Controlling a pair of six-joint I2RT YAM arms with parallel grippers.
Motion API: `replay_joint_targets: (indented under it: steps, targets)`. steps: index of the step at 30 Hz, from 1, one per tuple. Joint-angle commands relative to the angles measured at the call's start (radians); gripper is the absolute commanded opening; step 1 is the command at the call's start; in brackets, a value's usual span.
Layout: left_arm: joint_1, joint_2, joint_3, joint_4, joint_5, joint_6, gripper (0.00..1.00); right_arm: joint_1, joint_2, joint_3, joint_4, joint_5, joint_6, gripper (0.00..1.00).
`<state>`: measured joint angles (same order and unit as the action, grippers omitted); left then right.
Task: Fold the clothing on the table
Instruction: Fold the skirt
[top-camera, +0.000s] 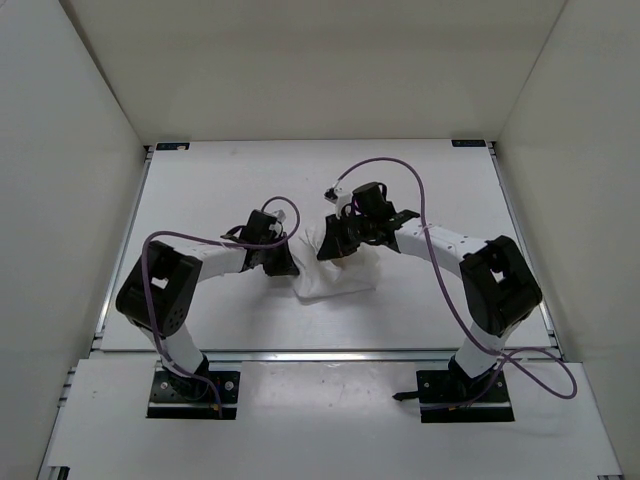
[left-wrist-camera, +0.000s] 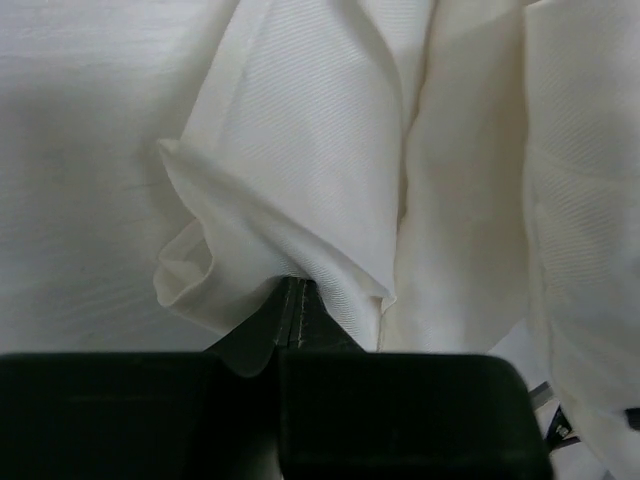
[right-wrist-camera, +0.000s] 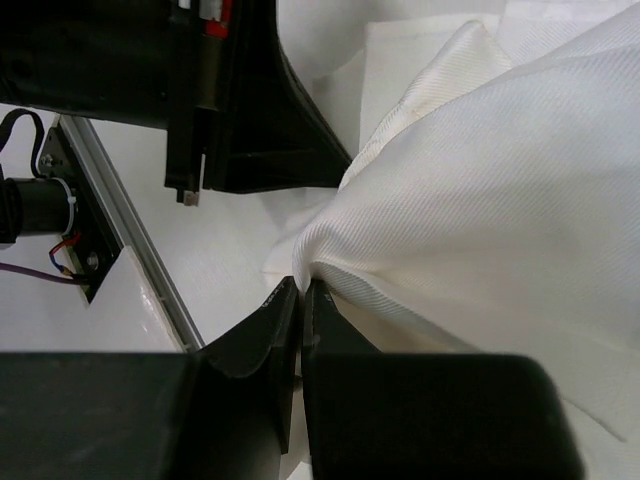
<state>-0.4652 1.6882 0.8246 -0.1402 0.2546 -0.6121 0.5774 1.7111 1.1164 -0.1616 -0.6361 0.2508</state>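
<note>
Clothing (top-camera: 335, 272): white, finely ribbed, bunched in a small rumpled heap near the middle of the table (top-camera: 200, 200), slightly toward the near side, lying between the two arms' tips. Left gripper (top-camera: 285, 262) sits at the heap's left edge; in its wrist view the dark fingers are pressed together with a fold of the fabric caught at their tips, loose cloth curling over them on the left. Right gripper (top-camera: 330, 246) sits at the heap's far right part, reaching in from the right; its wrist view shows the jaws pressed together, pinching a gathered point of cloth that fans away up and to the right. The two grippers are near each other, the cloth spanning between them. Metal rail (top-camera: 330, 352) runs along the table's near edge. White walls (top-camera: 60, 150) on left, right and far sides. Purple cable (top-camera: 400, 165) loops above the right arm.
</note>
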Motion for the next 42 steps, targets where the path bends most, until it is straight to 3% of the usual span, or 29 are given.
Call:
replay_joint_targets:
  steps: [1, 12, 13, 14, 15, 16, 17, 20, 23, 28, 29, 31, 33, 34, 39, 42]
  targets:
    - [-0.021, 0.063, 0.008, 0.02, 0.005, -0.005, 0.0, 0.028, 0.016, 0.066, 0.02, -0.031, -0.013, 0.0]
    - [-0.009, 0.145, 0.059, 0.03, 0.018, 0.003, 0.0, 0.101, 0.079, 0.103, -0.003, -0.022, -0.005, 0.0]
    - [-0.009, 0.145, 0.061, 0.028, 0.02, 0.0, 0.0, 0.105, 0.087, 0.106, -0.015, -0.023, 0.004, 0.09]
    - [-0.007, 0.145, 0.054, 0.024, 0.023, 0.002, 0.0, 0.108, 0.09, 0.114, -0.039, -0.01, -0.007, 0.3]
    - [0.006, 0.14, 0.051, 0.03, 0.023, 0.008, 0.0, 0.107, 0.093, 0.124, -0.05, 0.002, -0.013, 0.37]
    - [0.002, 0.131, 0.048, 0.033, 0.034, 0.006, 0.0, 0.107, 0.087, 0.14, -0.076, 0.019, -0.016, 0.52]
    - [0.013, 0.125, 0.044, 0.033, 0.029, 0.011, 0.0, 0.101, 0.076, 0.146, -0.075, 0.026, -0.016, 0.6]
    - [0.02, 0.107, 0.041, 0.022, 0.044, 0.011, 0.0, 0.065, -0.002, 0.151, -0.082, 0.061, -0.012, 0.71]
    - [0.046, 0.076, 0.045, 0.005, 0.058, 0.025, 0.0, 0.044, -0.069, 0.172, -0.118, 0.088, -0.024, 0.73]
    - [0.089, 0.007, 0.057, -0.03, 0.078, 0.044, 0.0, -0.014, -0.217, 0.085, -0.056, 0.113, -0.005, 0.53]
    - [0.106, -0.017, 0.064, -0.044, 0.083, 0.048, 0.0, -0.019, -0.241, 0.066, -0.027, 0.115, -0.001, 0.42]
    - [0.112, -0.057, 0.093, -0.085, 0.089, 0.075, 0.08, -0.06, -0.263, 0.001, -0.013, 0.119, -0.004, 0.26]
    - [0.123, -0.119, 0.129, -0.14, 0.068, 0.098, 0.24, -0.086, -0.255, -0.038, -0.022, 0.112, -0.004, 0.05]
    - [0.129, -0.131, 0.152, -0.163, 0.063, 0.107, 0.33, -0.096, -0.239, -0.058, -0.021, 0.107, -0.011, 0.0]
    - [0.099, -0.255, 0.215, -0.116, 0.115, 0.077, 0.56, -0.123, -0.188, -0.113, 0.01, 0.119, -0.036, 0.0]
    - [0.039, -0.265, 0.206, 0.02, 0.161, -0.003, 0.59, -0.14, -0.144, -0.106, 0.022, 0.098, -0.03, 0.0]
